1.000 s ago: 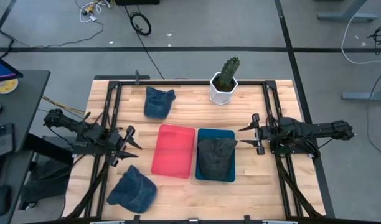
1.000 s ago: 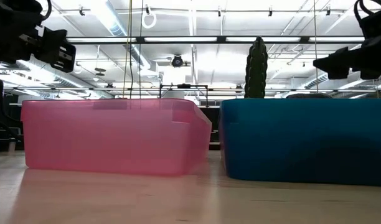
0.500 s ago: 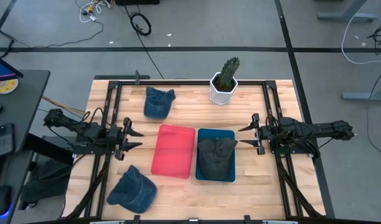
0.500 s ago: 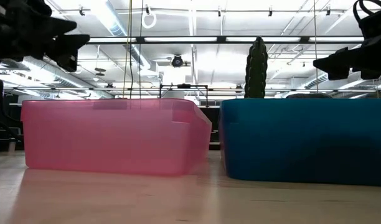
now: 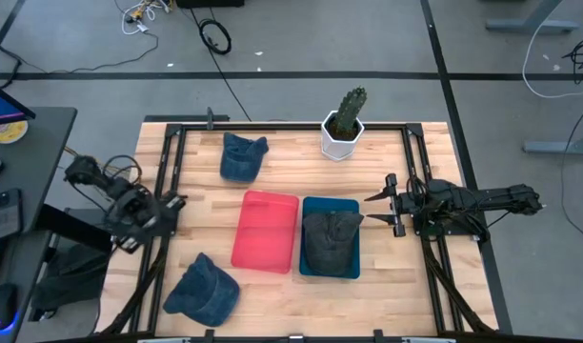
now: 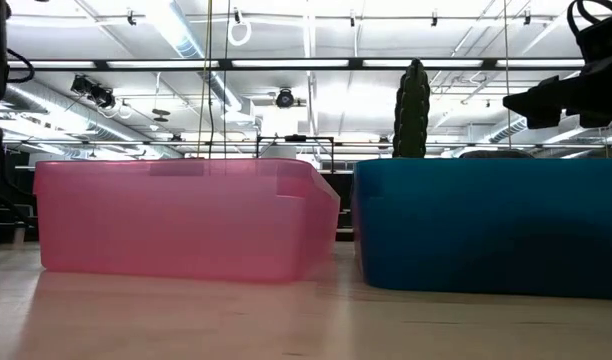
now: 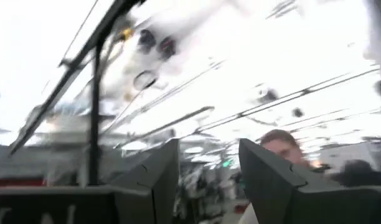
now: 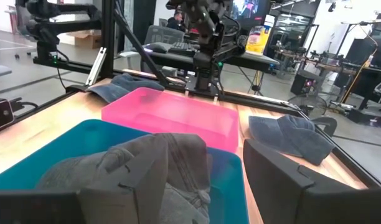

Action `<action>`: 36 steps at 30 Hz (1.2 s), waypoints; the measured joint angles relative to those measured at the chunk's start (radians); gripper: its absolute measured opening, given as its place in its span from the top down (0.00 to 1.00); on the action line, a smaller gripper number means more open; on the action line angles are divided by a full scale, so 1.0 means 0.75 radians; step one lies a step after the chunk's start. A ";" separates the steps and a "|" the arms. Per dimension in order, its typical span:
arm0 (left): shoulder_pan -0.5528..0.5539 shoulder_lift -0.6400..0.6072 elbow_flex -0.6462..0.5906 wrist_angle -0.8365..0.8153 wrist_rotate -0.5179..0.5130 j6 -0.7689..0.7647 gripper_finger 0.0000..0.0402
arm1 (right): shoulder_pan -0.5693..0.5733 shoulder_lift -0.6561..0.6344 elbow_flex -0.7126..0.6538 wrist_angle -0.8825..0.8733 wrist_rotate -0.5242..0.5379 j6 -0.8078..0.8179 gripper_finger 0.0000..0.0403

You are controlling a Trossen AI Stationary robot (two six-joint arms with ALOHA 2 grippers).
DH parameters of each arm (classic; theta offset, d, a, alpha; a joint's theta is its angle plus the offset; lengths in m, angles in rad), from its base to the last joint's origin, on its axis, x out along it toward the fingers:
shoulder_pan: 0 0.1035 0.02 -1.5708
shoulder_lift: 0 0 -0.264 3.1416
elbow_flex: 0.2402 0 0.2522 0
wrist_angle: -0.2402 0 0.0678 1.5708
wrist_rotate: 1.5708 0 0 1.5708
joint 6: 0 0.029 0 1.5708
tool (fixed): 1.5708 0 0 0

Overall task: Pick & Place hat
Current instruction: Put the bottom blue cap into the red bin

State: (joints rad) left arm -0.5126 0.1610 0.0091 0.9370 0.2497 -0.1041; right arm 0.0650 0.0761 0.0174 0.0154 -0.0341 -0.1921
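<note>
The desk (image 5: 377, 171) is a pale butcher-block top framed by black rails, standing on a grey concrete floor crossed by dark tape lines and loose cables; the low view looks past it into a bright hall with ceiling strip lights and pipework; a person shows faintly in the left wrist view, too blurred to describe.

At the desk's middle sit two bins side by side, touching or nearly so: a pink bin (image 5: 266, 232) holding nothing visible, and a teal bin (image 5: 331, 237) with a dark grey hat (image 5: 330, 240) lying crumpled inside it (the right wrist view shows it filling most of that bin); a blue denim hat (image 5: 243, 156) lies near the far edge, left of a cactus in a white pot (image 5: 344, 124) that stands at the far edge's middle; a second blue denim hat (image 5: 202, 289) lies at the near left corner, beside the rail.

The left end effector (image 5: 173, 202) is at the left edge, tilted up off the desk with its camera facing the ceiling, its fingers spread and holding nothing; the right end effector (image 5: 374, 211) hovers level just beside the teal bin's right wall, fingers spread and holding nothing.

Bare wood lies along the near edge right of the bins and between the cactus and the bins; the strip between the pink bin and the left rail is also bare.
</note>
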 joint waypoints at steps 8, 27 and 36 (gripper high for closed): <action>-0.194 0.411 0.400 -0.201 0.030 0.291 0.58 | 0.000 0.001 0.000 0.000 0.000 0.000 0.47; -0.551 1.595 2.312 -2.763 -1.021 -0.482 0.58 | 0.000 0.001 0.000 -0.001 0.000 0.000 0.47; -0.594 1.925 2.588 -3.234 -0.738 -1.269 0.58 | 0.001 0.000 0.000 -0.001 0.000 0.000 0.47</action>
State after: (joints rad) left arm -0.9585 1.6044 1.9503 -1.4884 -0.3040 -1.0557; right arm 0.0654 0.0765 0.0174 0.0151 -0.0341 -0.1921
